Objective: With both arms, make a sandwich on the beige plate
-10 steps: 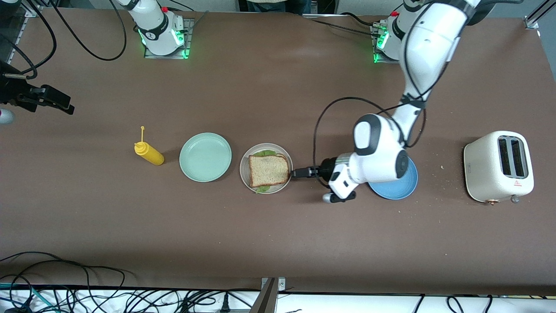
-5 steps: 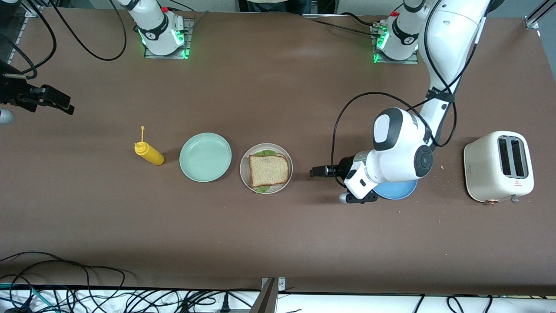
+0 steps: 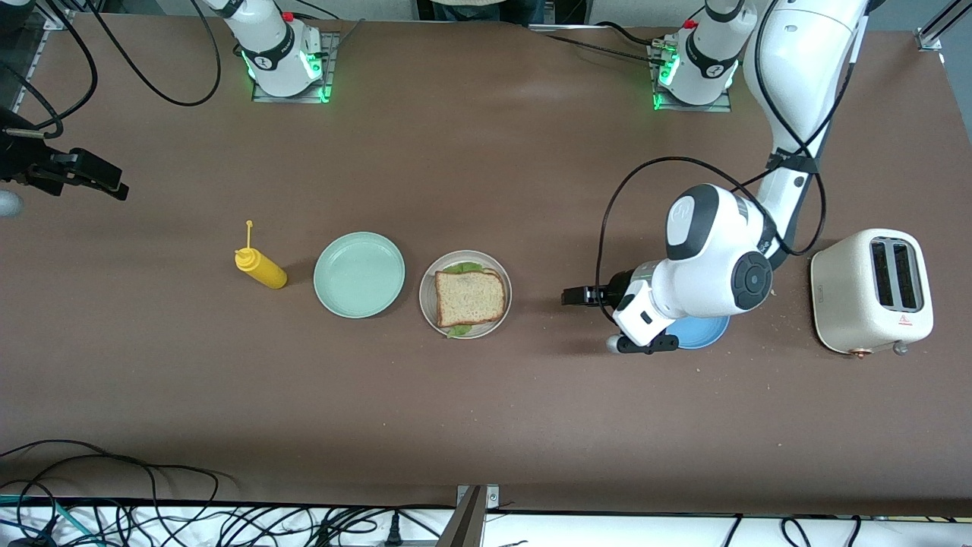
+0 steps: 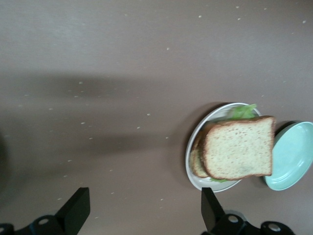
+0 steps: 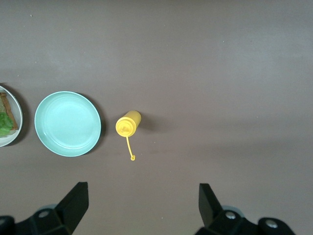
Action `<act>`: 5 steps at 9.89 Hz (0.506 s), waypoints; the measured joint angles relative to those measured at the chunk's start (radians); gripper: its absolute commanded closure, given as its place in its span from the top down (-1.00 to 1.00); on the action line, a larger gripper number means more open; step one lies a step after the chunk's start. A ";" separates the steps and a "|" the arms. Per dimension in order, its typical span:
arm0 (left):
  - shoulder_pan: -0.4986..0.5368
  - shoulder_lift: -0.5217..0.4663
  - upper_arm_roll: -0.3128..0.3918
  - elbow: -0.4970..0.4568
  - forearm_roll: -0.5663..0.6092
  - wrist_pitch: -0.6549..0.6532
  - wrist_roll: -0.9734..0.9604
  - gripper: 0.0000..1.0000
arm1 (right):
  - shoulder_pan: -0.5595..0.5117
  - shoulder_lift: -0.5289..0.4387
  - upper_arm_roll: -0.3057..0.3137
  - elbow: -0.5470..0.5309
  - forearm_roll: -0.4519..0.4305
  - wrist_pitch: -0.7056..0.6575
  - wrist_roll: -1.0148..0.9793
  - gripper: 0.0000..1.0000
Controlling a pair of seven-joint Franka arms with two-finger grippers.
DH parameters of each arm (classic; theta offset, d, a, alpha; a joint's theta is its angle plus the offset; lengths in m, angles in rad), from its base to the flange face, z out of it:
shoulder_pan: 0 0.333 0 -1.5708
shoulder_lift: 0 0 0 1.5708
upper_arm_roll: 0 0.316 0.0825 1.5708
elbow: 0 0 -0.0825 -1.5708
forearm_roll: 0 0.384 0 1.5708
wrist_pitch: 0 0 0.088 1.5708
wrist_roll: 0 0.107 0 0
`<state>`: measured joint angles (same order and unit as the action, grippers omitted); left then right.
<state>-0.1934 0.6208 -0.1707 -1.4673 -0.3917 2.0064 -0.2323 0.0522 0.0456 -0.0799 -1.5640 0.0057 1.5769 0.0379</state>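
Note:
The sandwich [image 3: 469,296] lies on the beige plate [image 3: 427,304] in the middle of the table, a toasted slice on top and green lettuce poking out at two edges. The left wrist view shows the sandwich [image 4: 239,147] whole on the plate [image 4: 191,161]. My left gripper [image 3: 571,296] is open and holds nothing, over bare table between the beige plate and the blue plate [image 3: 706,331]. My right gripper [image 3: 102,181] waits open over bare table at the right arm's end. Both stand wide in the wrist views, the left gripper [image 4: 144,198] and the right gripper [image 5: 142,193].
A mint-green plate [image 3: 359,274] sits beside the beige plate toward the right arm's end, then a yellow mustard bottle [image 3: 262,267]. A cream toaster [image 3: 872,291] stands at the left arm's end. The left arm's wrist covers most of the blue plate.
The left arm has drawn back from the beige plate's rim toward the toaster, its gripper open throughout. The sandwich and the right arm have not moved.

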 measured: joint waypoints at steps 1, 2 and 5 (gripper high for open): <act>0.003 -0.013 0.011 0.001 0.036 -0.033 0.000 1.00 | 0.000 0.000 0.000 0.002 0.000 0.000 0.000 1.00; 0.008 -0.031 0.024 0.001 0.075 -0.074 -0.001 1.00 | 0.000 0.000 0.000 0.002 0.000 0.000 0.000 1.00; 0.063 -0.104 0.045 0.003 0.225 -0.201 -0.001 1.00 | 0.001 0.000 0.002 0.003 0.000 0.000 0.000 1.00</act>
<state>-0.1306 0.5172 -0.1261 -1.4644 -0.1666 1.8051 -0.2336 0.0529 0.0456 -0.0774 -1.5609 0.0057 1.5769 0.0379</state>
